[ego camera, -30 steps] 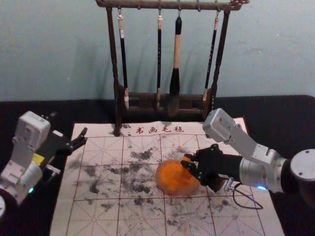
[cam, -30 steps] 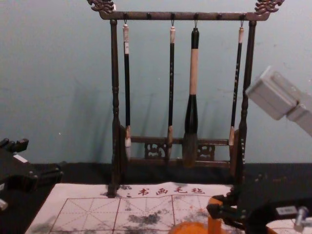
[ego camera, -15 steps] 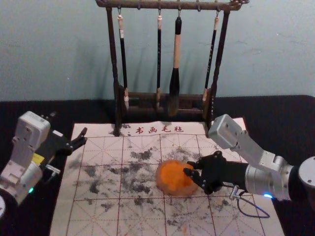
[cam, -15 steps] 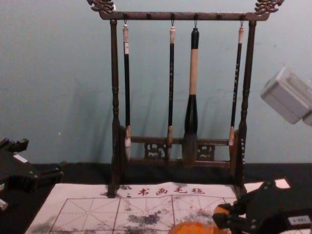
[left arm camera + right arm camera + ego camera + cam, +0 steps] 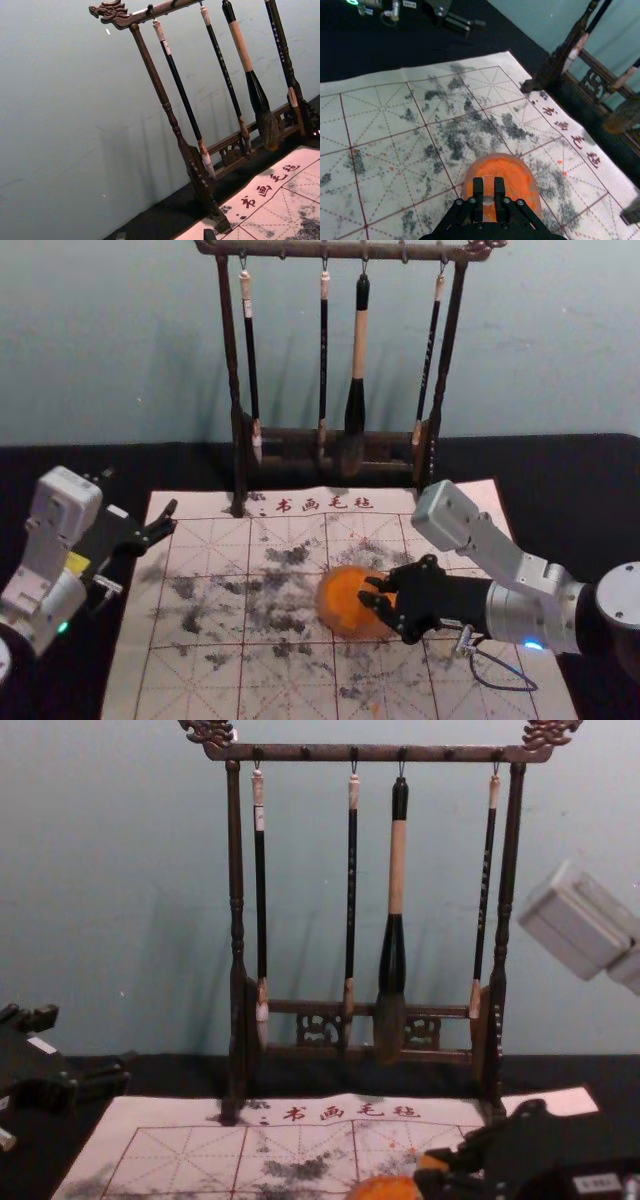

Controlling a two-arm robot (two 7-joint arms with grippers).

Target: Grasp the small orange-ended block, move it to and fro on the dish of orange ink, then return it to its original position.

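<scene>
My right gripper (image 5: 370, 592) is over the right part of the orange ink dish (image 5: 345, 605). In the right wrist view, the right gripper (image 5: 488, 189) is shut on the small block (image 5: 488, 185), whose orange-tinted face shows between the fingers above the dish (image 5: 517, 182). The chest view shows a bit of the block's orange (image 5: 432, 1161) beside the fingertips; whether its lower end touches the ink is hidden. My left gripper (image 5: 140, 492) is parked open at the left of the mat; its fingertips edge into the left wrist view.
A dark wooden rack (image 5: 238, 390) with hanging brushes (image 5: 356, 370) stands at the mat's back edge. The white, ink-stained calligraphy mat (image 5: 200, 670) lies under the dish. A blue cable (image 5: 505, 687) loops below the right arm.
Over the last second my right gripper has shifted first rightward, then back left across the dish, ending a little nearer the body with the block. The left arm has stayed still.
</scene>
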